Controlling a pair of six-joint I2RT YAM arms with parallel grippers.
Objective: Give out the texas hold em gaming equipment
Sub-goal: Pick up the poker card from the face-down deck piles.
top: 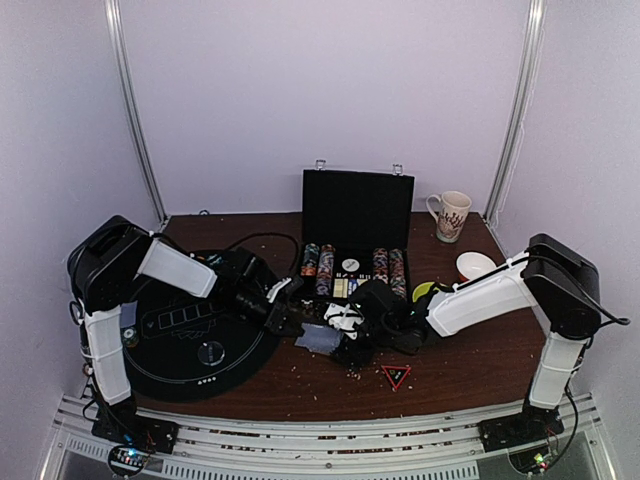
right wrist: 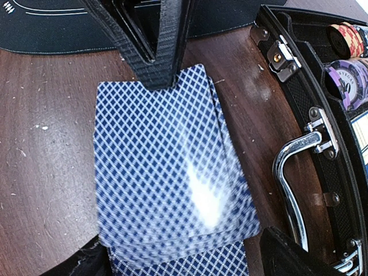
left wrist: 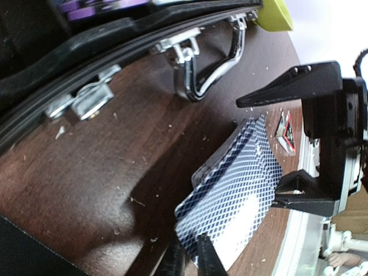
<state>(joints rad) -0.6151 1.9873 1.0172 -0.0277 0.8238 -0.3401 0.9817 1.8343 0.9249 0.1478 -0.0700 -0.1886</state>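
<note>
Your deck of cards (right wrist: pixel 167 172) lies face down on the table (top: pixel 470 370), blue diamond backs up. It is slightly fanned, so the lower cards peek out from under the top ones. In the overhead view it sits at 6 o'clock from the open case (top: pixel 357 205), just beside the case's front edge and chrome handle (right wrist: pixel 290 172). The poker chips (top: pixel 318 262) stand in rows in the case's tray, at 12 o'clock from the deck.

Your left gripper (right wrist: pixel 158 72) points in from 10 o'clock. Its jaws are drawn together to a single tip resting on the deck's edge nearest the mat (top: pixel 190 350). You cannot tell from these views whether a card is nipped between them. Your right gripper (left wrist: pixel 257 151) points in from 3 o'clock, jaws wide apart, one finger on either side of the deck and not closed on it.

Further out, the round black mat lies at 9 o'clock from the deck. The yellow-green bowl (top: pixel 424 291) is at 2 o'clock, and the patterned mug (top: pixel 450 215) at 1 o'clock, near the back of the table. A small red-edged triangle (top: pixel 396 376) lies at 4 o'clock.
</note>
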